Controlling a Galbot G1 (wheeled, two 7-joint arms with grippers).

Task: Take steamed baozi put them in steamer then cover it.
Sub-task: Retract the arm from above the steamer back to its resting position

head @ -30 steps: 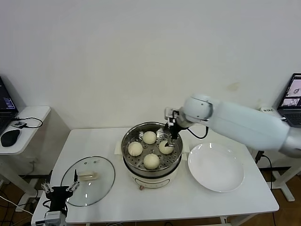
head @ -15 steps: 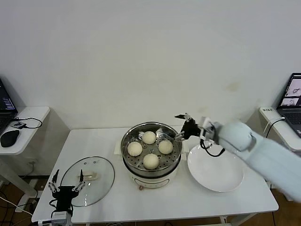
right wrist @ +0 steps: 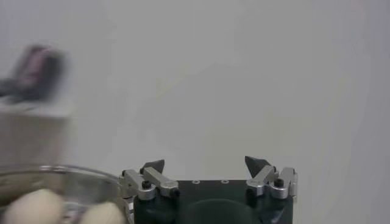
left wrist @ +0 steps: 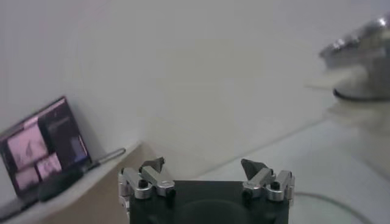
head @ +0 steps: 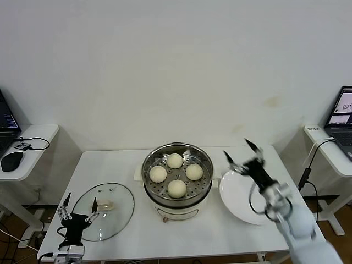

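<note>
Several cream-white baozi sit on the perforated tray inside the steel steamer at the table's middle; two of them show in the right wrist view. The glass cover with its cream handle lies flat on the table to the steamer's left. My right gripper is open and empty, raised above the white plate, to the right of the steamer. My left gripper is open and empty at the table's front left corner, beside the cover's near edge. The steamer shows blurred in the left wrist view.
The white plate lies right of the steamer. A side table with a mouse and laptop stands to the left; another laptop stands on a stand to the right. A wall is behind the table.
My right gripper has let go of a bun in the steamer and swung back right, over the plate. My left gripper has crept slightly toward the cover.
</note>
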